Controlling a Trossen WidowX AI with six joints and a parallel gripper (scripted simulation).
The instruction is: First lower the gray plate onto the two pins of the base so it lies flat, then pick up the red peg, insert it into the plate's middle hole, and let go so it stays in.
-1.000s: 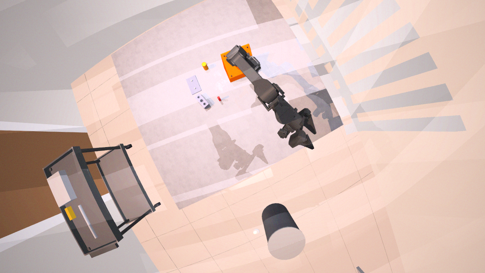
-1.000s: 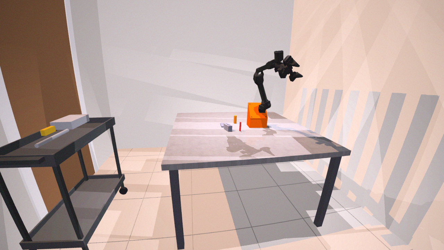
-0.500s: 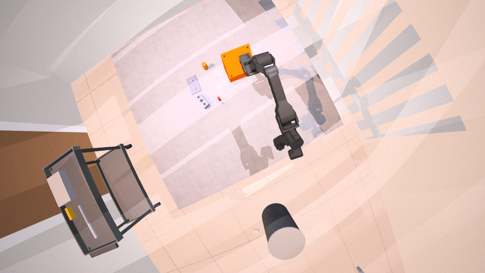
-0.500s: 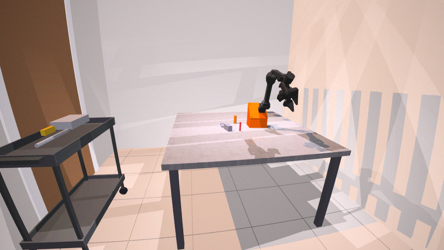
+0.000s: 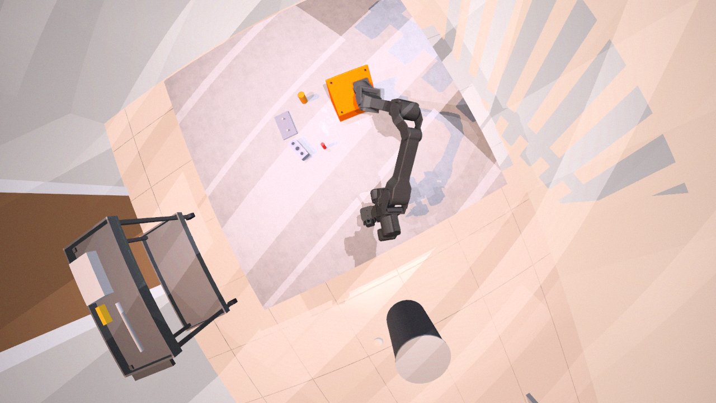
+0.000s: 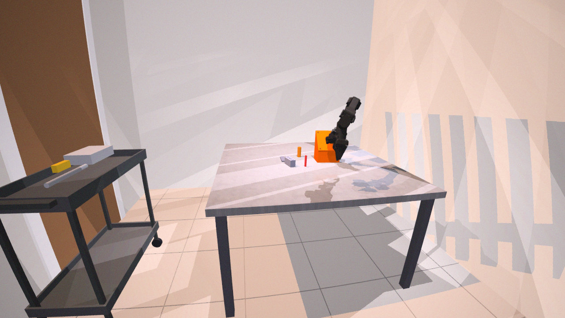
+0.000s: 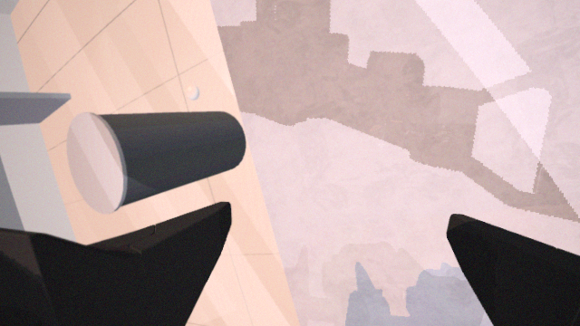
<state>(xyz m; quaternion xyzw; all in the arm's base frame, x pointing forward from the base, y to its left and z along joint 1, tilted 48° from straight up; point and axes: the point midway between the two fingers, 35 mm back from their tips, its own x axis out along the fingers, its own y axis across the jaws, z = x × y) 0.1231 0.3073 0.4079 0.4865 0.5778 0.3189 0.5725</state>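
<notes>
The gray plate [image 5: 301, 146] [image 6: 289, 161], a block with a row of three holes, lies on the table beside the flat gray base [image 5: 286, 124] [image 6: 282, 159], which has two small upright pins. The plate is off the pins. The thin red peg [image 5: 323, 145] [image 6: 305, 160] stands upright on the table a little to the plate's right. My gripper [image 7: 337, 218] is open and empty, pointing down above the table's front right part, well away from plate and peg. Its fingertips are hard to make out in the top and exterior views. The wrist view shows none of the task's objects.
An orange cylinder [image 5: 302, 97] [image 6: 299, 151] stands behind the peg. A large orange block [image 5: 343, 95] [image 6: 326, 156] carries the arm. A dark round bin [image 5: 413, 326] [image 7: 177, 149] stands on the floor off the table. A cart [image 5: 145, 280] [image 6: 75, 189] stands left of the table.
</notes>
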